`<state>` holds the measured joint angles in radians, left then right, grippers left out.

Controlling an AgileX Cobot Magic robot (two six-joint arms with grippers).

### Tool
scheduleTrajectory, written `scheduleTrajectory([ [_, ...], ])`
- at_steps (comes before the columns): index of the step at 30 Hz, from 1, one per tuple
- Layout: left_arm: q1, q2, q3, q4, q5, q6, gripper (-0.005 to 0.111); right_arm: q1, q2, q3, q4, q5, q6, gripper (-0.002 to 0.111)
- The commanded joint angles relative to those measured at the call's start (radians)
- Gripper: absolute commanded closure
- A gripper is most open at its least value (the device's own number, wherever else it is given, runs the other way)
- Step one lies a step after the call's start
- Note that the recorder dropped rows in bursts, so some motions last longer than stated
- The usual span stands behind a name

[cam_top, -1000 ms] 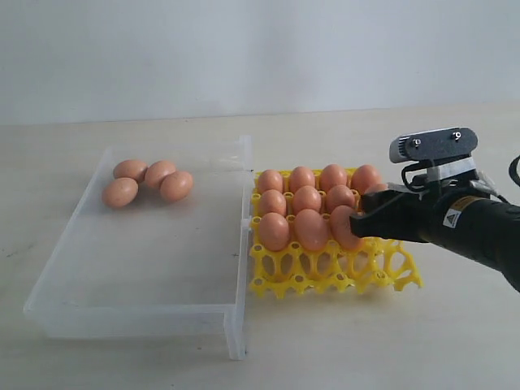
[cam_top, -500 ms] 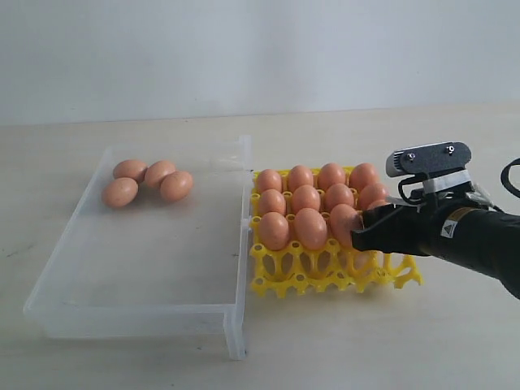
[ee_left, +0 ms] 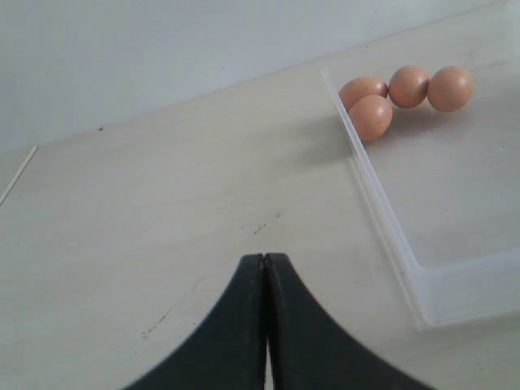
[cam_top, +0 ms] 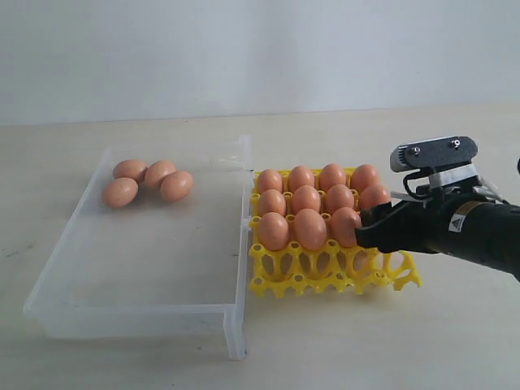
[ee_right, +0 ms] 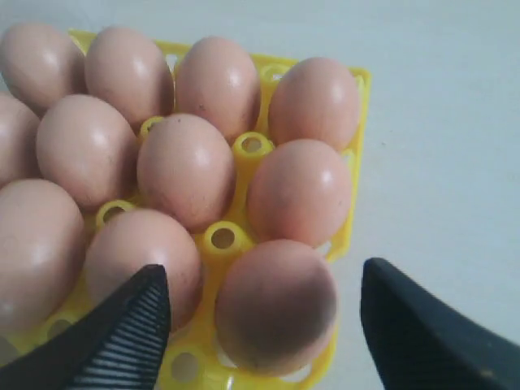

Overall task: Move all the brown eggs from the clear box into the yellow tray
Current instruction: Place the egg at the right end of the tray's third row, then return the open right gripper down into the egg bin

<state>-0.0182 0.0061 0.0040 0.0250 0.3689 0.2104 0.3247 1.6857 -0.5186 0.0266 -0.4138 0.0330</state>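
The right fingers (ee_right: 122,333) have let go. They are partly open and empty, and the smooth brown egg (ee_right: 276,305) between them now sits in the yellow plastic tray (cam_top: 325,276). Only four eggs (cam_top: 146,180) are left to move.

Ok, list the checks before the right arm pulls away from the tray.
1. Right gripper open: ok.
2. Egg between its fingers seated in a yellow tray cup: ok.
3. Fingers clear of neighbouring eggs: cannot tell.
4. Empty cups left in front row: ok.
5. Clear box emptied: not ok, four brown eggs remain.
6. Left gripper shut, outside the box: ok.
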Motion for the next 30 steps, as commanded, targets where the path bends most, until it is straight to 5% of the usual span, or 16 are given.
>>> scheduleTrajectory([
  [1,-0.002,-0.006,-0.004,0.000,-0.006,-0.005,0.107,0.001,-0.130,0.002,-0.011,0.066,-0.006,0.044],
  [7,-0.002,-0.006,-0.004,0.000,-0.006,-0.005,0.107,0.032,-0.243,-0.193,-0.027,0.546,0.032,0.054],
  [13,-0.002,-0.006,-0.004,0.000,-0.006,-0.005,0.107,0.193,-0.134,-0.562,0.000,0.961,-0.061,0.054],
  [21,-0.002,-0.006,-0.004,0.000,-0.006,-0.005,0.107,0.330,0.207,-0.998,0.147,1.056,-0.113,0.054],
  [30,-0.002,-0.006,-0.004,0.000,-0.006,-0.005,0.107,0.338,0.630,-1.500,0.181,1.143,0.466,0.054],
])
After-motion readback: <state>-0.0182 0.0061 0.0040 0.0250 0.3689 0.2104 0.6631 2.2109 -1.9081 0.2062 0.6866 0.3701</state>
